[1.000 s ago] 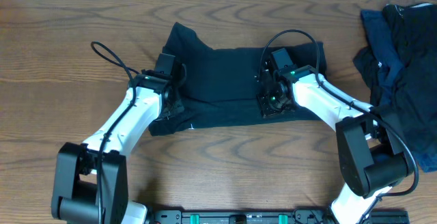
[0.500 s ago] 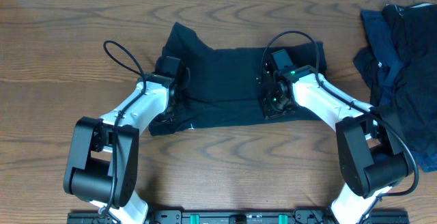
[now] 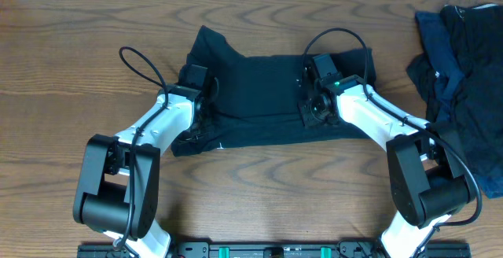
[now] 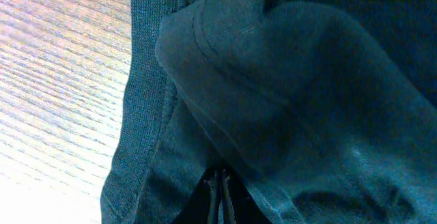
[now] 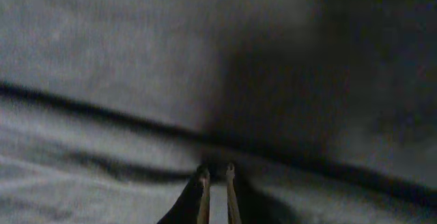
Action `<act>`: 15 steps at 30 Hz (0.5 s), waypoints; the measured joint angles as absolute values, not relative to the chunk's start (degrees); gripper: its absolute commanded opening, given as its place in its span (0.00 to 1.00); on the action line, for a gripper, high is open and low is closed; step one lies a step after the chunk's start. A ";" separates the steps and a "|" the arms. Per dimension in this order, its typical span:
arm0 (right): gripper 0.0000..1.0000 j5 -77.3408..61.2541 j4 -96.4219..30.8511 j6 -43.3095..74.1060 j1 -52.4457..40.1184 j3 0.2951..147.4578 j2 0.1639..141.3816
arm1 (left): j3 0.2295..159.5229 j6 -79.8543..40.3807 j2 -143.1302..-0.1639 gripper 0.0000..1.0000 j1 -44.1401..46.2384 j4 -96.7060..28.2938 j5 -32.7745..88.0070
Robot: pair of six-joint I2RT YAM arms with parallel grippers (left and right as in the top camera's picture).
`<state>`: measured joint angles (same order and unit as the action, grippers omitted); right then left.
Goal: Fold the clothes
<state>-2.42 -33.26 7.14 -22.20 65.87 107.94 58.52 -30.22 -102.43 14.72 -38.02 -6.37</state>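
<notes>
Found shirt [image 3: 259,93] spread flat near table's [image 3: 63,53] far edge, centre; more clothes [image 3: 464,61] heaped at right edge. Noted left gripper [image 4: 220,183] clenched on shirt's bunched left side, likely to fold it over. Noted right gripper [image 5: 216,176] barely parted, grasping nothing evident.

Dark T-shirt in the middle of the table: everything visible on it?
The T-shirt is very dark navy, soft knit fabric, lying flat and crosswise on the wooden table, one sleeve poking toward the far edge, a tiny white mark near its near-left hem. It is rumpled at the left, where the left gripper is shut on a bunched fold. The right gripper rests at a crease on its right part, fingertips barely apart.
</notes>
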 measured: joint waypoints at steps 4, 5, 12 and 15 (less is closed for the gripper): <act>0.10 -1.21 -30.61 7.18 -22.20 65.87 107.94 | 58.52 -30.22 -102.43 0.06 14.72 -37.98 -6.37; 0.10 -1.02 -29.98 7.16 -22.20 65.87 107.94 | 58.52 -30.22 -102.43 0.06 14.72 -38.00 -6.37; 0.18 -0.60 -35.92 7.35 -21.93 69.63 107.55 | 58.52 -30.20 -102.37 0.06 14.72 -37.95 -6.37; 0.18 -0.58 -43.24 8.12 -21.52 72.66 105.41 | 58.52 -30.20 -101.91 0.06 14.72 -37.95 -6.37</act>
